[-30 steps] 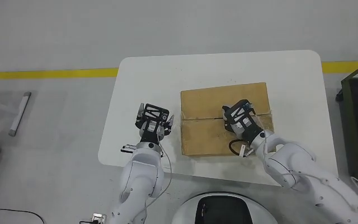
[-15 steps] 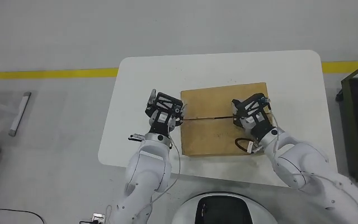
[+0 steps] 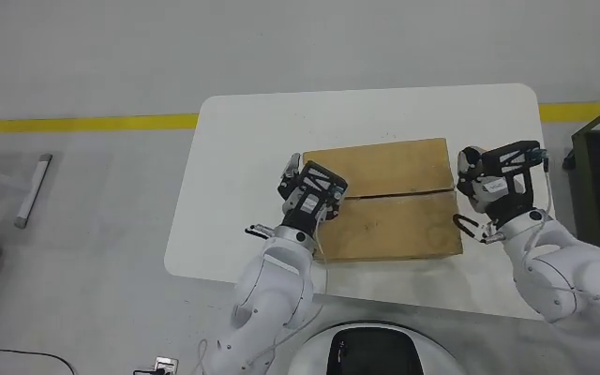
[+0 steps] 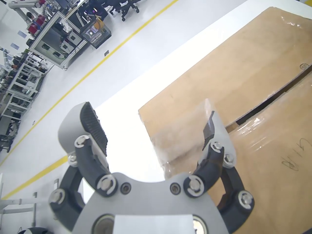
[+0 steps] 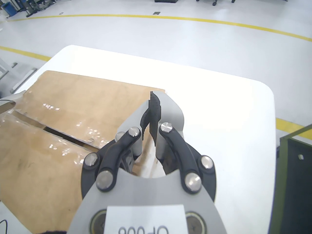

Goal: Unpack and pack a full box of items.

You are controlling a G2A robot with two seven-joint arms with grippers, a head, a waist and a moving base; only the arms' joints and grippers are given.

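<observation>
Since a second ago both arms have travelled to the robot's right: the left gripper (image 3: 314,187) has gone from the bare table to the box's left edge, and the right gripper (image 3: 502,169) has come off the box top to a spot past its right edge. Left fingers (image 4: 93,125) are spread wide with nothing between them; one pad stands over the white table (image 4: 117,122), the other over the cardboard, so the left gripper (image 4: 148,116) straddles the left edge close to the seam (image 4: 268,103). Contact with the cardboard cannot be judged. Clear tape (image 4: 175,132) wraps that edge under the inner finger. Right pads (image 5: 154,113) are pressed together, holding nothing; the right gripper (image 5: 153,105) sits just beside the right end of the seam (image 5: 61,132), above the table (image 5: 219,103). The box (image 3: 394,225) lies flat on the near right part of the table (image 3: 244,141), both flaps down, the seam (image 3: 394,195) running left to right as a narrow dark gap. The box (image 5: 73,93) shows glossy tape patches along the seam. A yellow line (image 3: 94,122) crosses the floor beyond the table.
</observation>
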